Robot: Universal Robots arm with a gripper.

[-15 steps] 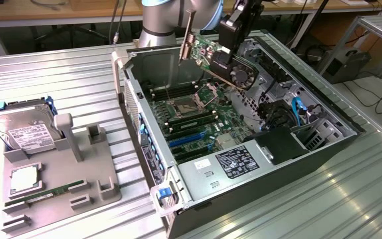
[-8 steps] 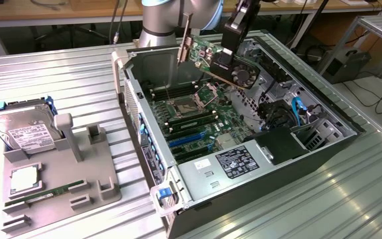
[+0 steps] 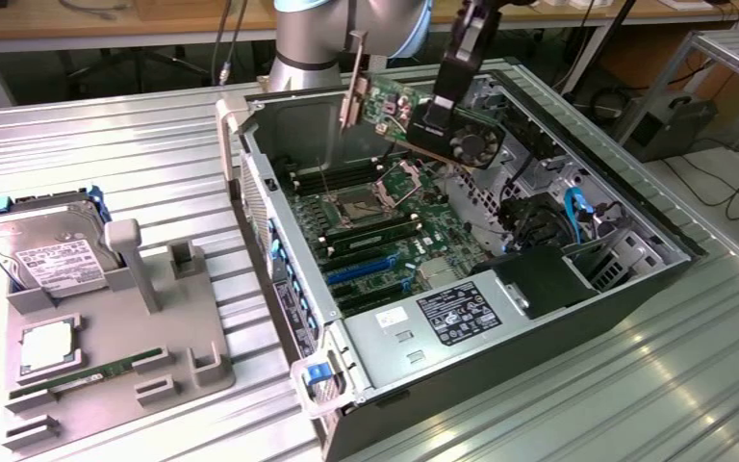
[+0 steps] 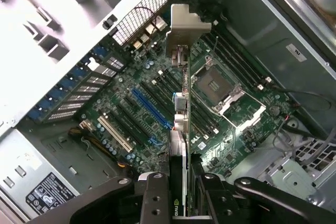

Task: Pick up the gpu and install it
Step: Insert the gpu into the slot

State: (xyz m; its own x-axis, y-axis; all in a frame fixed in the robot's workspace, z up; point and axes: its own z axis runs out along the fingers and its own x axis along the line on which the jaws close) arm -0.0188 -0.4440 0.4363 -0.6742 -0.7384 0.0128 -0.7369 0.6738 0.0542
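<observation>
The gpu (image 3: 411, 114), a green card with a black fan cooler and a silver end bracket, hangs in the air over the open computer case (image 3: 639, 289). My gripper (image 3: 445, 114) is shut on its fan end. In the wrist view the gpu (image 4: 181, 103) shows edge-on between the two black fingers (image 4: 153, 198), with its silver bracket (image 4: 185, 27) at the far end, well above the motherboard (image 4: 231, 129). The long blue slot (image 4: 151, 107) lies on the board beside the card's line, apart from it.
A grey fixture tray (image 3: 151, 327) at the exterior view's left holds a silver hard drive (image 3: 42, 252), a processor (image 3: 49, 345) and a RAM stick (image 3: 88, 371). Inside the case sit the power supply (image 3: 453, 313), the processor socket (image 3: 359, 207) and blue cables (image 3: 575, 217).
</observation>
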